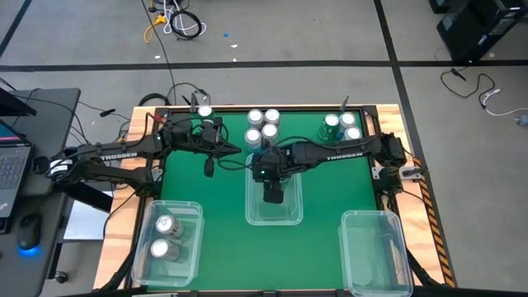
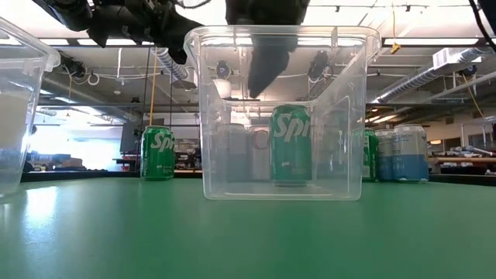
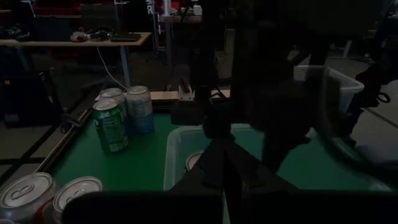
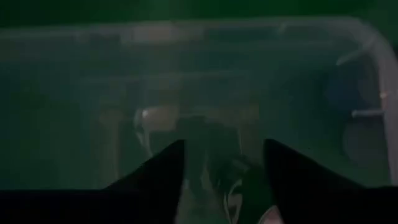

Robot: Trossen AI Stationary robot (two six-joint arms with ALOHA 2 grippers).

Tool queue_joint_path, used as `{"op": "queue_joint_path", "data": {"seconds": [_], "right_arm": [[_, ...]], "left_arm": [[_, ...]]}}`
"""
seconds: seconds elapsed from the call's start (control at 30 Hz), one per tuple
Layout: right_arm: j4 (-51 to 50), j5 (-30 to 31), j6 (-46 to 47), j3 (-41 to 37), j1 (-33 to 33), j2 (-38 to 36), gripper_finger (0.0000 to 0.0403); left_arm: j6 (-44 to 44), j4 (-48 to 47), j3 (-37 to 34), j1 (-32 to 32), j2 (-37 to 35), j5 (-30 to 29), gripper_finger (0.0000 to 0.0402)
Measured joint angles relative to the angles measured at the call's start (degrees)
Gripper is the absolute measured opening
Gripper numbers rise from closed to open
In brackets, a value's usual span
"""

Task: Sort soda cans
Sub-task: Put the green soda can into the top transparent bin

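A green soda can (image 2: pixel 291 146) stands upright on its base inside the middle clear bin (image 2: pixel 209 116). My right gripper (image 2: pixel 263 74) hangs above that can, over the bin (image 1: pixel 250 198), pointing steeply down. Its fingers (image 4: pixel 168 165) stand apart with nothing between them. My left gripper (image 1: pixel 209 167) waits shut above the table's left middle, holding nothing. More soda cans stand along the far edge: a silver group (image 1: pixel 262 125), a green and blue group (image 1: pixel 341 126) and a single can (image 1: pixel 205 111).
The left bin (image 1: pixel 196 239) holds two silver cans (image 1: pixel 163 237). The right bin (image 1: pixel 346 247) stands at the front right. Bare green table lies between the bins and the far row of cans.
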Motion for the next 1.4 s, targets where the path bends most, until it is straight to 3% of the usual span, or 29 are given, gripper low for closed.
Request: {"op": "queue_joint_path", "data": {"seconds": [0.2,0.27,0.67,0.9,1.0,1.13,1.4], "right_arm": [[1.72,1.92,-1.1,-5.2,-1.28,0.0,0.003],[1.68,5.25,-1.12,-5.96,-1.4,0.0,0.0008],[-0.36,4.92,-0.23,-5.5,-1.36,-0.17,0.0029],[-7.21,5.25,-3.4,2.5,-0.29,-0.72,0.0058],[-11.83,8.19,-5.67,5.63,-0.7,-2.54,0.0078],[-18.03,12.51,-6.87,6.11,-5.08,-6.52,0.0102],[-25.82,12.39,-8.76,5.45,-20.67,-12.01,0.0139]], "left_arm": [[0.02,-0.04,0.0,0.0,0.0,0.0,0.0],[0.02,-0.04,0.0,0.0,0.0,-0.02,0.0],[0.04,-0.27,0.0,-0.01,0.02,-0.28,0.0],[0.04,-0.97,0.0,-0.02,0.02,-0.31,0.0],[0.6,-1.22,0.0,-0.02,0.02,-0.31,0.0],[0.62,-1.58,-0.02,0.12,0.02,-0.33,0.0],[0.41,-3.1,-0.02,0.13,0.02,-0.33,0.0]]}}
